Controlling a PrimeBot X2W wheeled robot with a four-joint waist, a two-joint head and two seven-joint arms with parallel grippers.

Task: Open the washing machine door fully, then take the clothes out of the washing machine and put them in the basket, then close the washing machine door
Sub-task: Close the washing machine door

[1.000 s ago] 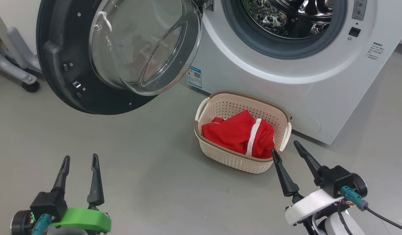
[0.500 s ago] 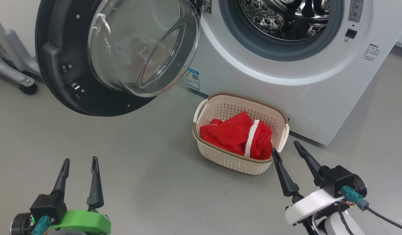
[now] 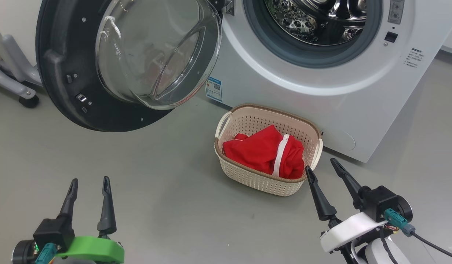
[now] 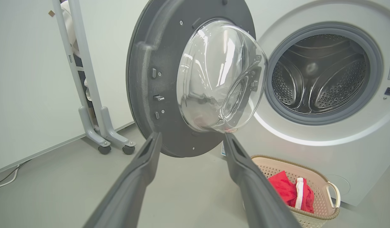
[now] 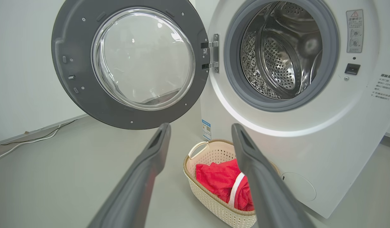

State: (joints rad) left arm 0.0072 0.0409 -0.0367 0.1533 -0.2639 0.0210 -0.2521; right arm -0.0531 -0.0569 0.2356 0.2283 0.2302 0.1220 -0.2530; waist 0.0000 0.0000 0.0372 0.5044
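1. Big white front-loading washing machine (image 3: 270, 91), upper right: its drum looks empty, so I judge loading comes next.
2. Round black-rimmed glass door (image 3: 61, 95), upper left, hangs wide; I'd leave it open.
3. Cream perforated basket (image 3: 270, 109), centre, holds the red white-striped clothes (image 3: 259, 150).
4. My left gripper (image 3: 90, 179) and right gripper (image 3: 321, 164), bottom corners: fingers spread, empty; open floor ahead.

The washer (image 3: 321, 99) stands at the back on the floor (image 3: 156, 183). Its door (image 3: 53, 55) hangs open to the washer's left, hinged at the left edge of the opening. The basket (image 3: 262, 181) sits just before the washer, below the opening, with the clothes (image 3: 262, 150) in it. A wheeled stand (image 4: 101, 120) is left of the washer, behind the door. The left gripper (image 3: 90, 179) is well before the washer, the right gripper (image 3: 320, 164) just beside the basket's near right corner.
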